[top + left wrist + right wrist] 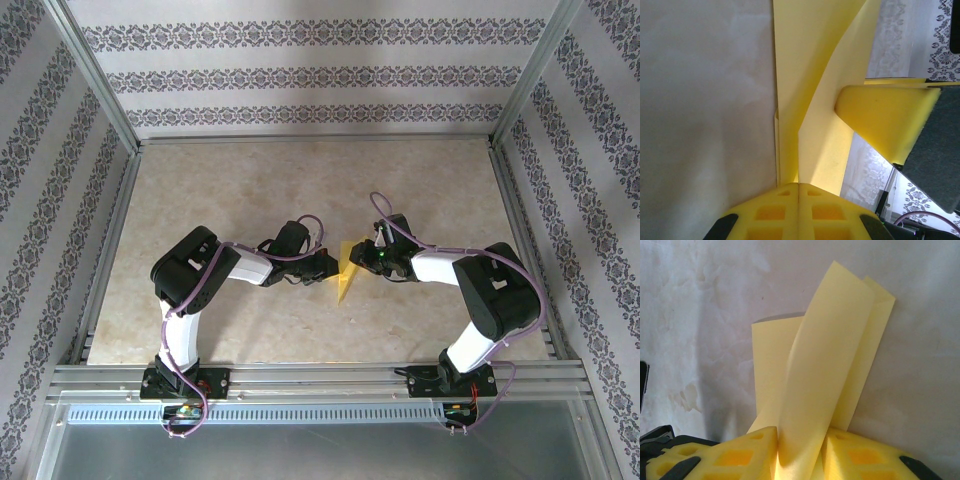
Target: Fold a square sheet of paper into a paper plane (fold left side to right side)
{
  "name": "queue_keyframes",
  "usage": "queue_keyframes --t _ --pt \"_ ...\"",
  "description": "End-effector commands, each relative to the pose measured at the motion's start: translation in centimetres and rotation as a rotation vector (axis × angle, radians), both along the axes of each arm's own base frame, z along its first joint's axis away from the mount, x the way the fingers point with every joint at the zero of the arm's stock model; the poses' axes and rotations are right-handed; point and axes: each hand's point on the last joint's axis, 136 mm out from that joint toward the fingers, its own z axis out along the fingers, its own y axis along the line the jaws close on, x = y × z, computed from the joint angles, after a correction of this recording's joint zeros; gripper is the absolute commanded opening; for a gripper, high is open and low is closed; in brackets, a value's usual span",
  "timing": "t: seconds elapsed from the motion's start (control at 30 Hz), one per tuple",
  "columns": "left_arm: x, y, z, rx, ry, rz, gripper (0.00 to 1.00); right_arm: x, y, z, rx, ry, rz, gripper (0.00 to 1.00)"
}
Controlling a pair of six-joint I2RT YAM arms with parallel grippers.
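A thin yellow sheet of paper point(346, 274), partly folded and standing up off the surface, sits near the middle of the table point(250, 190), a little toward its near edge, caught between 2 robot arms. The sheet looks feather-light and limp: in the right wrist view a long flap curls upward and bows, with 2 further layers behind it lying closer to the table. Paper this thin should crease at the slightest squeeze, could tear if the 2 arms pull apart, and may slide out of smooth foam fingers. The safest hold is therefore judged to be a shallow pinch at an edge or corner, clear of where the crease is wanted. The left gripper point(798, 187) has its 2 yellow fingers pressed together with no gap, and the sheet's folded edge runs into their seam, so it appears clamped on the paper. The right gripper point(801, 437) stands narrow, its fingers nipping the base of the upright flap; 1 of those fingers also shows in the left wrist view, touching the flap. From above, the left arm reaches in from the left and the right arm from the right, elbows bent outward, wrists low, fingertips nearly meeting at the sheet.
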Motion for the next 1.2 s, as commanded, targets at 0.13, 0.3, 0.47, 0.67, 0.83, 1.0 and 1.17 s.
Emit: queue_keyframes --t 0.13,0.3,0.47,0.67,0.83,1.0,1.17 --pt "0.2 2.7 -2.1 0.114 0.04 0.055 0.0 -1.4 0.1 -2.8 -0.055 0.074 0.032 0.31" --pt "0.3 2.8 -0.6 0.105 0.01 0.052 0.09 -1.5 0.1 -3.0 -0.059 0.079 0.036 0.3" --pt "0.7 3.2 1.5 0.1 -0.028 0.06 0.12 -1.5 0.2 -3.0 -0.061 0.082 0.038 0.3" --pt "0.7 3.4 3.4 0.106 -0.058 0.047 0.15 -1.5 0.2 -3.0 -0.063 0.081 0.039 0.3" --pt "-0.4 2.0 4.6 0.062 -0.039 0.002 0.15 -1.5 0.2 -3.0 -0.064 0.082 0.038 0.3" --pt "-1.4 1.5 3.3 0.06 0.01 0.012 0.24 -1.4 0.2 -3.0 -0.065 0.08 0.036 0.3" --pt "-1.3 0.6 2.5 0.026 0.04 0.01 0.31 -1.4 0.3 -2.9 -0.066 0.079 0.039 0.3"
